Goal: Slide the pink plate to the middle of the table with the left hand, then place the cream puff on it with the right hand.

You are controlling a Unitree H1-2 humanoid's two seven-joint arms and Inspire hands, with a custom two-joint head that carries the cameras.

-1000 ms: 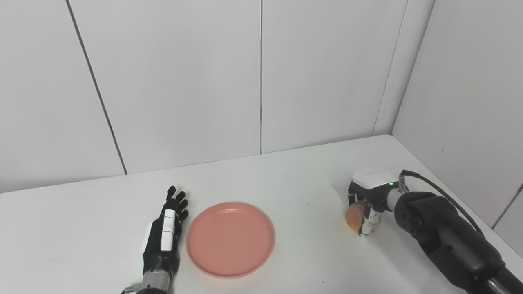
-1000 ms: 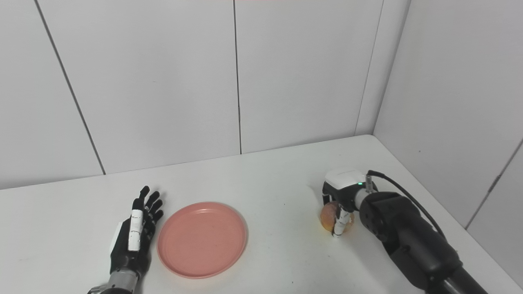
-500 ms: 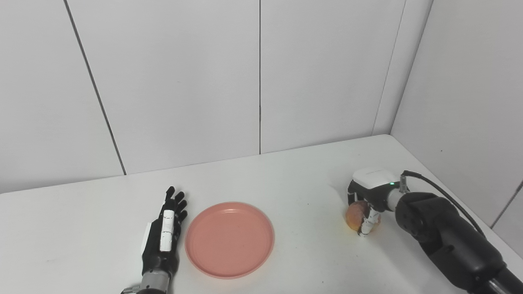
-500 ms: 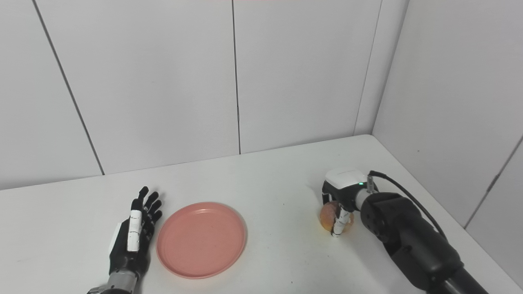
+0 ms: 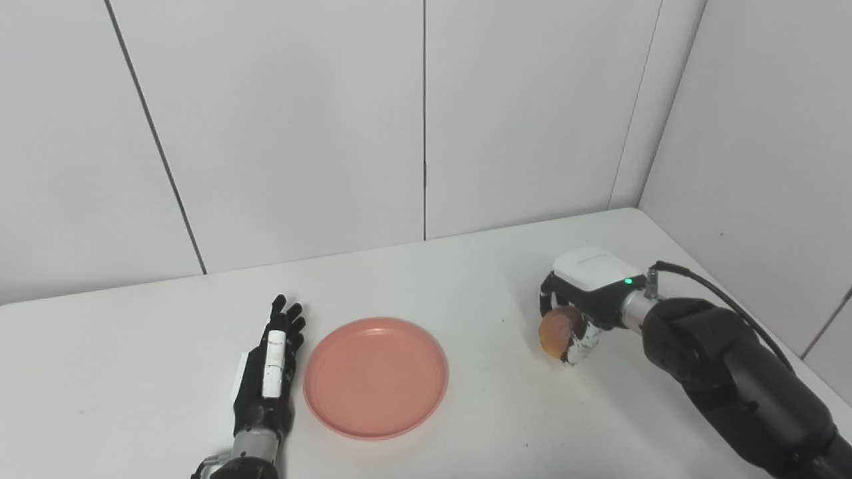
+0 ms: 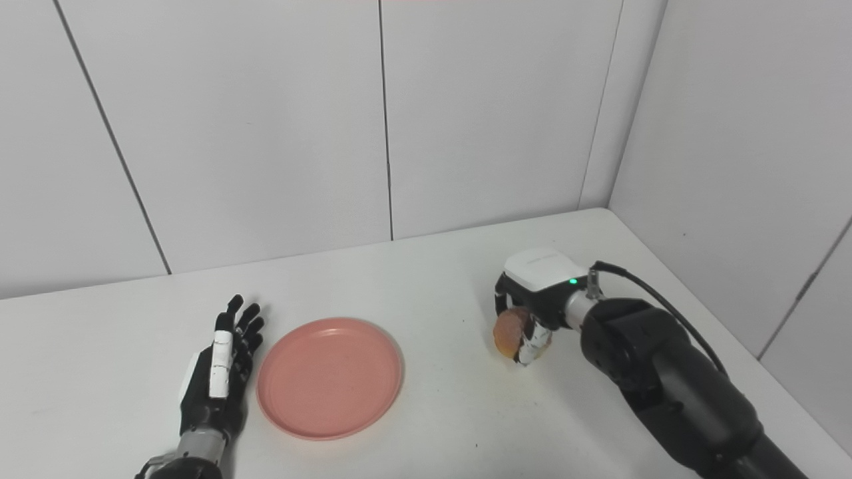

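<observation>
The surface (image 5: pixel 466 286) carries the pink plate (image 5: pixel 375 377) near centre. The left hand (image 5: pixel 266 379) rests beside it, fingers extended, empty. The right hand (image 5: pixel 574 313), fingers closed around the cream puff (image 5: pixel 552 331), has lifted it and moved plateward; placement remains.

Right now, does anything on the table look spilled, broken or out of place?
Nothing stands out. The pink plate lies flat and bare beside the open left hand; the right hand holds the cream puff whole, with no crumbs showing on the table.
</observation>
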